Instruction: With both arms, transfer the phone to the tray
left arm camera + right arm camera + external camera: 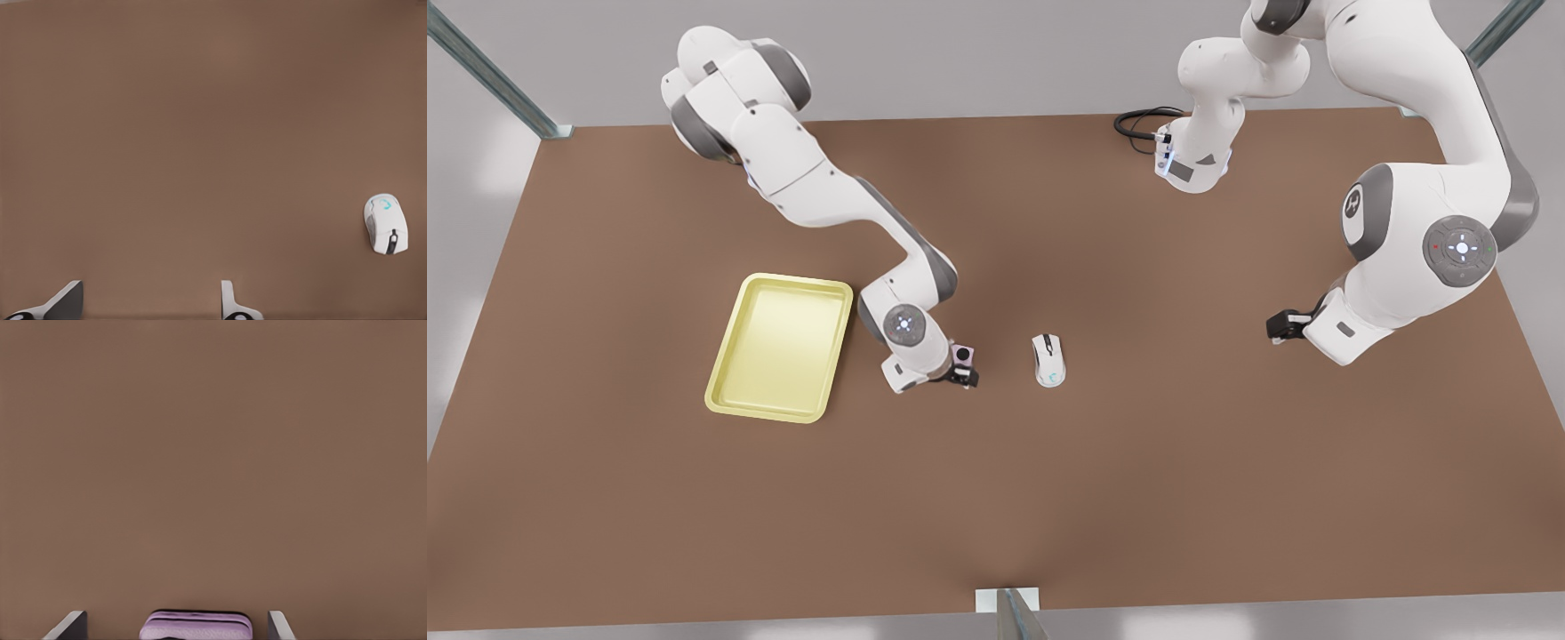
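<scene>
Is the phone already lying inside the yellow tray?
No, in the front view the phone is at the right gripper, beside the tray, not inside it.

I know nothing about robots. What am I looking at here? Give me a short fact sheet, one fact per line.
Setting: brown table
Phone: pale pink, between the right gripper's fingers, which stand apart from its edges
Tray: pale yellow, nothing in it, toward the front view's left of the phone
Mouse: white, lying on the table just to the front view's right of the phone
Left gripper: open, holding nothing, waiting at the front view's right
</scene>
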Action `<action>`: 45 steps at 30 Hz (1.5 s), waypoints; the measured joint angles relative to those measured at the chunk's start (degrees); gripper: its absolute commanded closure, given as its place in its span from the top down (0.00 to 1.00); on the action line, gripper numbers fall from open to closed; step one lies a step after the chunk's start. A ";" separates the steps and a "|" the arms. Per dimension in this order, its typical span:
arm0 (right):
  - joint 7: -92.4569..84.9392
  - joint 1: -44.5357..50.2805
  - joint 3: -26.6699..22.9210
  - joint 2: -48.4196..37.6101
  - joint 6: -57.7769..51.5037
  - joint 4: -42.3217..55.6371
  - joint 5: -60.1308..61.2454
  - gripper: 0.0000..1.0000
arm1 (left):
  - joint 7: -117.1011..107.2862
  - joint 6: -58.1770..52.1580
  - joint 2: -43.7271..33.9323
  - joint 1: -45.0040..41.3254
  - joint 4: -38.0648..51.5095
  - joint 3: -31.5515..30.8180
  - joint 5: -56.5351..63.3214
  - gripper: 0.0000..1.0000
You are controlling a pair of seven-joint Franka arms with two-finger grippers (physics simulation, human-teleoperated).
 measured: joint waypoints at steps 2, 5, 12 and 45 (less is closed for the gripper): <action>1.12 0.22 -0.02 -0.14 0.07 -0.61 -0.81 1.00 | 0.35 0.00 0.04 0.02 0.00 0.05 0.04 1.00; 2.56 1.50 -0.03 -1.46 0.10 -2.54 -1.55 1.00 | 0.80 0.00 0.09 -0.03 -0.02 0.08 0.06 1.00; 5.29 2.36 -0.03 -2.49 -1.27 -3.81 -2.05 1.00 | 1.60 0.01 0.16 -0.05 -0.08 0.09 0.10 1.00; 10.59 2.67 -0.03 1.56 -0.53 -1.66 -2.33 0.93 | 2.96 0.09 1.04 -0.06 0.00 0.09 0.26 1.00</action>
